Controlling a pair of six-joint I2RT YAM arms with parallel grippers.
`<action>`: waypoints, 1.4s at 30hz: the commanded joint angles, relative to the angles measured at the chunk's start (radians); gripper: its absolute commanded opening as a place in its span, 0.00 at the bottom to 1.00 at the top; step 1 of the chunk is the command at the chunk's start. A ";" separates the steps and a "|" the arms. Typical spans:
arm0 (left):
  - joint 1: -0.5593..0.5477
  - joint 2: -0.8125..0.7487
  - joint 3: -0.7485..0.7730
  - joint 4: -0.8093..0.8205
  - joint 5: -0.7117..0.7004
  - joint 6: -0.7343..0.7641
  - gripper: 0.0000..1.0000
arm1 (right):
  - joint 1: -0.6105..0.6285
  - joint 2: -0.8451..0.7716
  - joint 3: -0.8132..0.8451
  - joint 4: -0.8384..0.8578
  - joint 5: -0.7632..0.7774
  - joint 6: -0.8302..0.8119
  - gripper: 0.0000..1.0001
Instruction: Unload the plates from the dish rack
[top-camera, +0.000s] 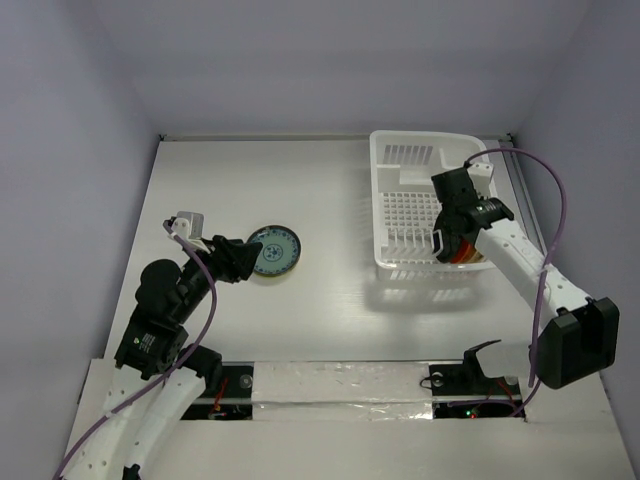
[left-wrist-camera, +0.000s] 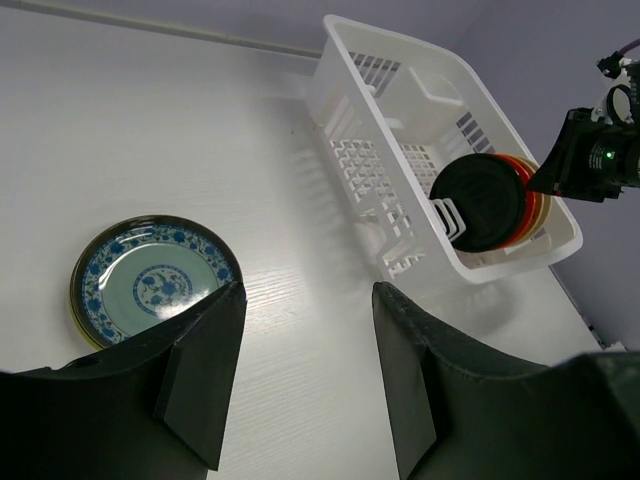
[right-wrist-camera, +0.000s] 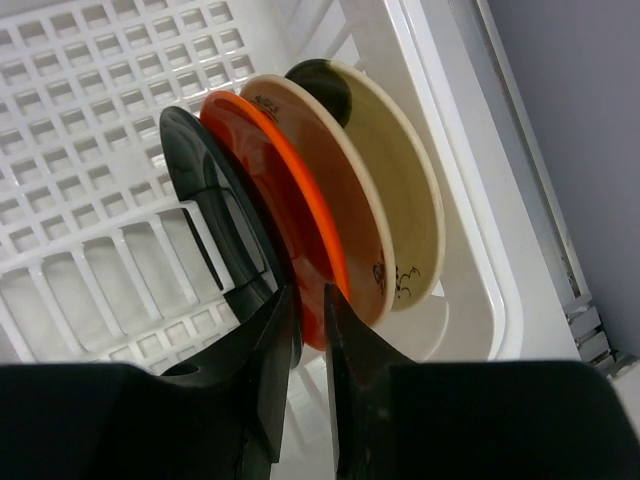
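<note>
My left gripper (left-wrist-camera: 308, 300) released near blue-patterned plate (left-wrist-camera: 150, 280); right gripper (right-wrist-camera: 308, 300) straddles dark plate rim in dish rack (right-wrist-camera: 90, 90), clamping unclear.

Orange plate (right-wrist-camera: 275, 200) edge hidden (right pincer (right-wrist-camera: 308, 296)), rack (right-wrist-camera: 470, 230) cropped

White table (top-camera: 330, 320), pale lilac walls (top-camera: 330, 60) on three sides, shiny taped strip (top-camera: 340, 385) along the near edge.

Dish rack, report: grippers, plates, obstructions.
Left gripper open, empty, beside blue-patterned plate, already out. Right gripper astride dark plate in dish rack, grip unclear. Orange plate close alongside.
</note>
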 joint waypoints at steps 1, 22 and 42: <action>-0.005 -0.002 0.007 0.040 -0.007 0.000 0.50 | -0.004 -0.047 0.018 0.051 -0.019 -0.021 0.25; -0.005 0.007 0.005 0.040 -0.004 0.000 0.50 | -0.004 0.114 0.051 0.048 0.025 -0.049 0.23; -0.005 0.001 0.005 0.042 0.001 0.000 0.50 | 0.039 0.088 0.196 -0.089 0.109 -0.129 0.01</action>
